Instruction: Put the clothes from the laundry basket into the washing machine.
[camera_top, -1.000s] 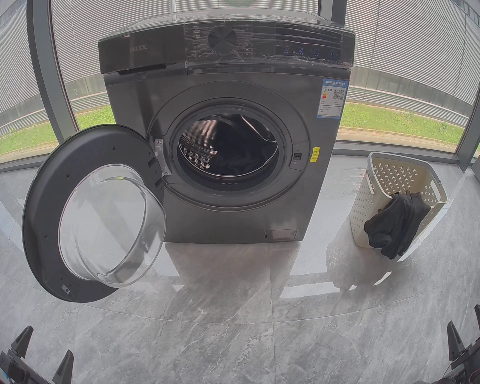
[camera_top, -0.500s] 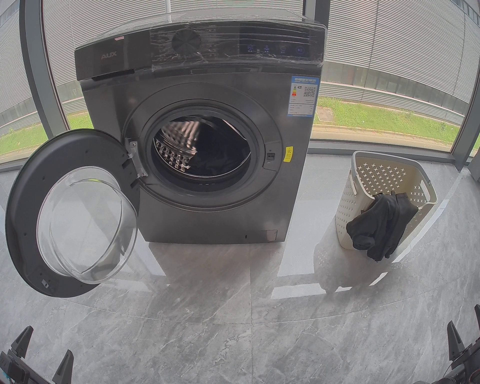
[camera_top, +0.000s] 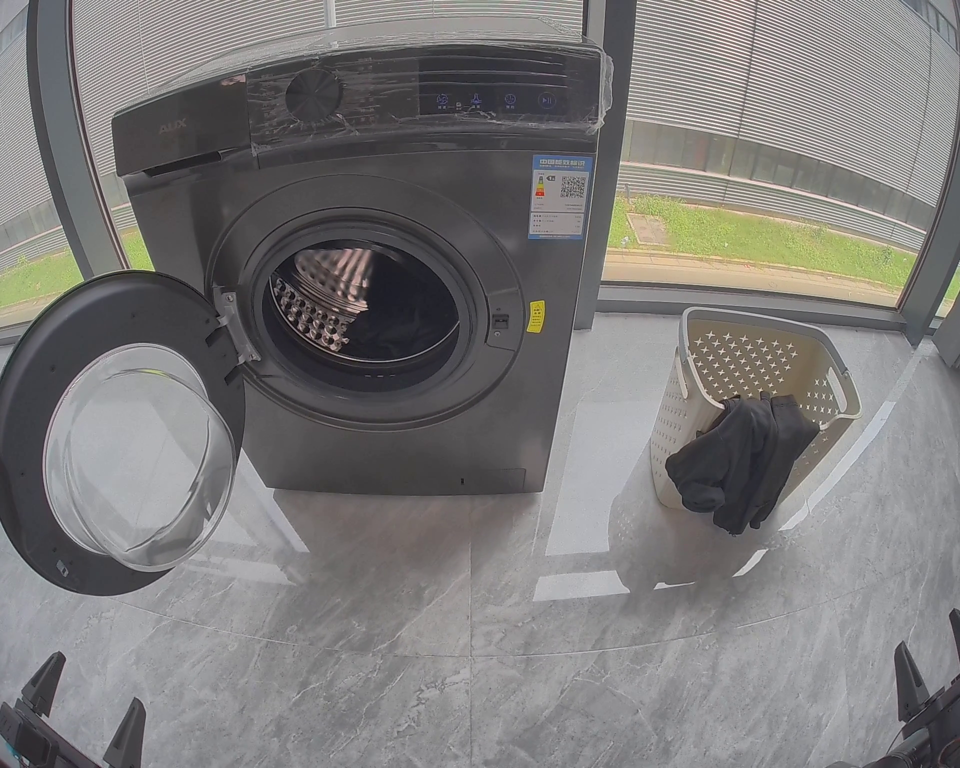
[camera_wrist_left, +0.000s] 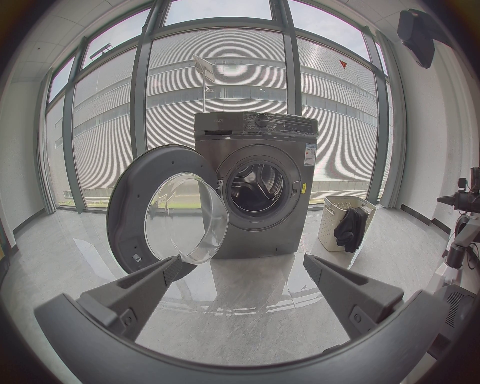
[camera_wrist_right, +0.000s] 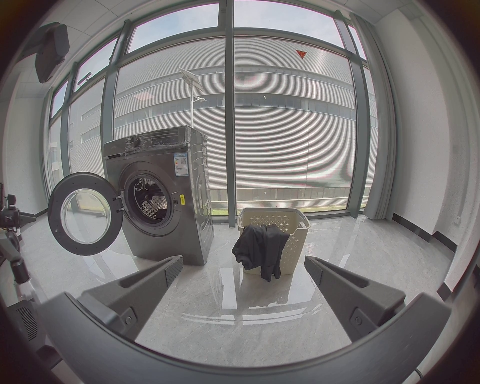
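The left gripper (camera_wrist_left: 241, 260) is held low above the floor (camera_top: 480, 660) with its fingers spread wide; nothing is held or touched between them. The right gripper (camera_wrist_right: 242, 260) is likewise spread wide and nothing is gripped by it. Both are kept well apart from the task's things.

The black clothes (camera_top: 738, 465) are found ahead of the right gripper and well away from it, draped over the near rim of the laundry basket (camera_top: 668, 430), with most of the cloth hanging down the outer wall. The cream, perforated basket is stood on the floor to the right of the washing machine (camera_top: 400, 455), near it but not touching.

The washing machine is placed ahead of the left gripper, against the windows (camera_top: 780, 120). Its round door (camera_top: 55, 350) is swung fully open to the left. Inside the drum (camera_top: 325, 295) a dark shape is seen low down, possibly a garment, though this cannot be made out with certainty.
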